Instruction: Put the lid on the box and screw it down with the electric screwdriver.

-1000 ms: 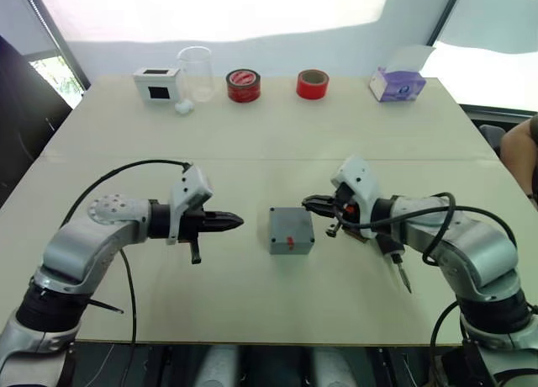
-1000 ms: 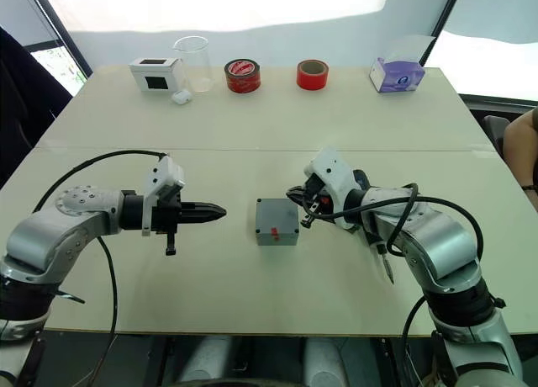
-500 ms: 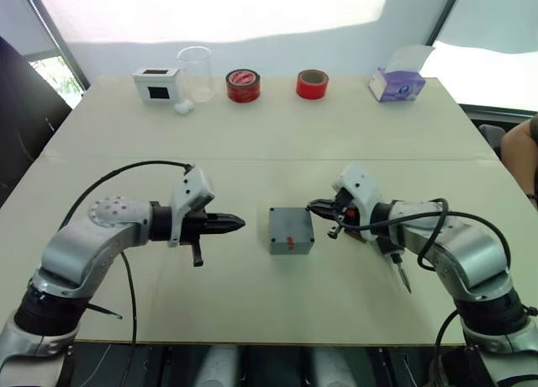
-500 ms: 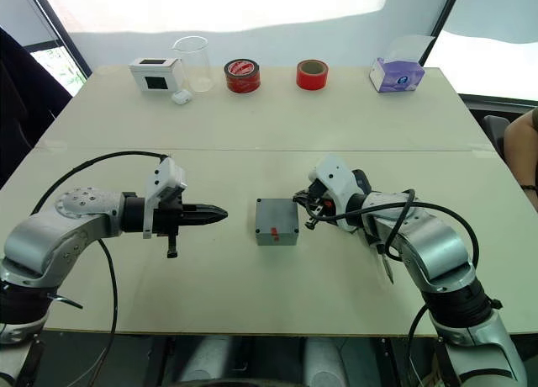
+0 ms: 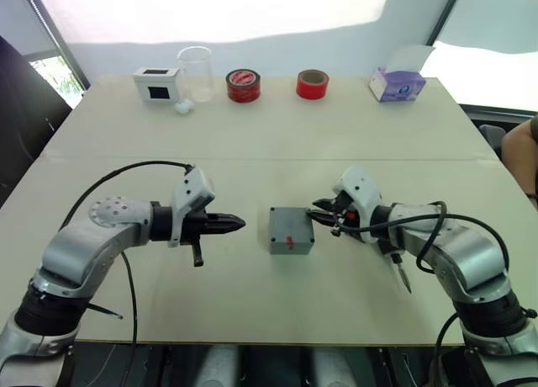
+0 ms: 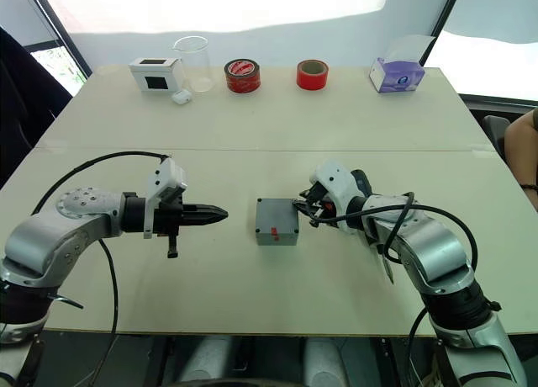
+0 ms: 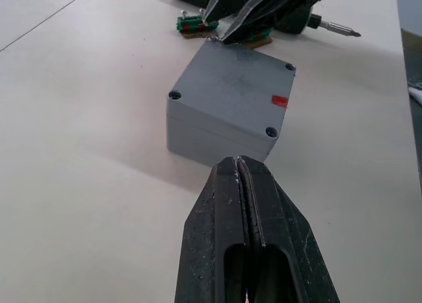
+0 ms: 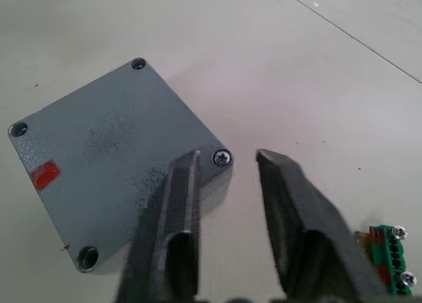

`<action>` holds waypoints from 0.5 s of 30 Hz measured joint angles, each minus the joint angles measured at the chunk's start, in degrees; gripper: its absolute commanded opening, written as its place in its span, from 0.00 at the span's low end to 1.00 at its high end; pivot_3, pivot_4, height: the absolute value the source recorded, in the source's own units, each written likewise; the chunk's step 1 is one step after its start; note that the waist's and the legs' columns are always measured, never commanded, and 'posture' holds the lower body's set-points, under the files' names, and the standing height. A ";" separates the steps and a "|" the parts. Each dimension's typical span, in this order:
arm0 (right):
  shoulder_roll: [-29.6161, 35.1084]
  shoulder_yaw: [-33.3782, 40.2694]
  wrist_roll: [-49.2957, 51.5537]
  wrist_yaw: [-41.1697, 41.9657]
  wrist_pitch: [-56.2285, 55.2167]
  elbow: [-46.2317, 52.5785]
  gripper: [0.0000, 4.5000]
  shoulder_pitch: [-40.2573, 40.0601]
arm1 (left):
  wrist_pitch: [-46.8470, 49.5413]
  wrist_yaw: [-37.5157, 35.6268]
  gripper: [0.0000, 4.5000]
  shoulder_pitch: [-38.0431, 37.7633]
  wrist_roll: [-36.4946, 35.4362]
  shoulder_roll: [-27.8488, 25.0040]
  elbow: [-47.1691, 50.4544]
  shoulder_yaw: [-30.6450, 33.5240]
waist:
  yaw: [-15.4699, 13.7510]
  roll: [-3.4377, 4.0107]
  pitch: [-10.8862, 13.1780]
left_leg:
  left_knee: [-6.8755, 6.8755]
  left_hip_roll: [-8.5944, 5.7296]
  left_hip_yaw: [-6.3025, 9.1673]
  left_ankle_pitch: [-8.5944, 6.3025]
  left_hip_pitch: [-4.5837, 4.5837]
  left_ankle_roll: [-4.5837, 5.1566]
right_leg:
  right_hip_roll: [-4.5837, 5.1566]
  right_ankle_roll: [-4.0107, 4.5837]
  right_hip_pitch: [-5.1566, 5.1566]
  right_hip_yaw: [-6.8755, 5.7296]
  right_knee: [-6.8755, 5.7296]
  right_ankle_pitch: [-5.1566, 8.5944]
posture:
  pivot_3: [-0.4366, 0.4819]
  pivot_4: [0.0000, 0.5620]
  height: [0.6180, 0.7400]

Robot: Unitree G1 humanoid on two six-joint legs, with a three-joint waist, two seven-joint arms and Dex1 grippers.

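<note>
The grey box (image 7: 201,135) stands mid-table with the lid (image 8: 112,151) lying flush on top, a red mark near one edge. One corner of the lid holds a screw (image 8: 222,158); the other corner holes are empty. My right gripper (image 5: 316,215) is open, its fingertips (image 8: 188,159) straddling the screwed corner at the box's right side. To the left, my left gripper (image 5: 238,224) is shut and points at the box from a short gap away. The electric screwdriver (image 5: 392,252) lies on the table under my right forearm, bit toward the front edge.
Small green strips (image 7: 191,24) lie just right of the box. Along the far edge stand a white box with a black window (image 5: 157,83), a clear beaker (image 5: 196,71), two red tape rolls (image 5: 243,85), and a tissue box (image 5: 397,84). A person's arm (image 5: 525,156) shows at the right.
My right gripper has dropped slightly and closed in on the box's right corner. The left gripper and the box have stayed put.
</note>
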State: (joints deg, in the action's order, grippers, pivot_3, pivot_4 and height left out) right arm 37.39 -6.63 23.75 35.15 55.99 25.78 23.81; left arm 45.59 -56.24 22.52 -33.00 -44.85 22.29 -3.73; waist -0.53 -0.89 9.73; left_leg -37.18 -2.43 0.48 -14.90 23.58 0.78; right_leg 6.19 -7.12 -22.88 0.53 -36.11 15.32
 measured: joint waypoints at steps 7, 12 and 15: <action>0.04 1.24 1.05 0.16 1.98 -0.16 1.00 0.14 | -0.02 0.10 0.00 0.08 -0.07 0.62 -0.04 -0.01 | -0.06 0.00 0.00 | 0.00 0.00 0.00 0.00 0.00 0.00 | 0.01 0.00 0.01 0.00 0.00 0.00 | 0.48 0.27 1.00; 0.44 9.39 3.48 -2.38 6.58 -2.54 1.00 5.17 | 0.15 0.01 0.00 2.44 -1.70 2.71 -0.30 0.07 | -0.11 0.00 0.00 | -0.02 0.00 0.00 0.00 0.00 0.00 | 0.01 0.00 0.02 0.00 0.00 0.00 | 0.48 0.27 1.00; 7.12 13.17 4.69 -1.16 12.03 -7.73 1.00 10.19 | 0.13 -0.40 0.00 5.11 -2.59 2.79 -0.13 0.10 | -0.21 0.04 0.03 | 0.00 -0.03 0.00 0.00 0.02 0.00 | 0.05 0.02 0.03 -0.04 0.05 0.00 | 0.48 0.27 1.00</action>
State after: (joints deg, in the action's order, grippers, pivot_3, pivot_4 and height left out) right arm 44.51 6.54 28.43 33.98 68.02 18.05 34.00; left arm 45.72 -56.64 27.64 -35.59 -42.05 22.16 -3.62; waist -0.74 -0.85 9.76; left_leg -37.18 -2.47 0.48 -14.90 23.60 0.78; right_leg 6.24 -7.11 -22.86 0.49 -36.07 15.33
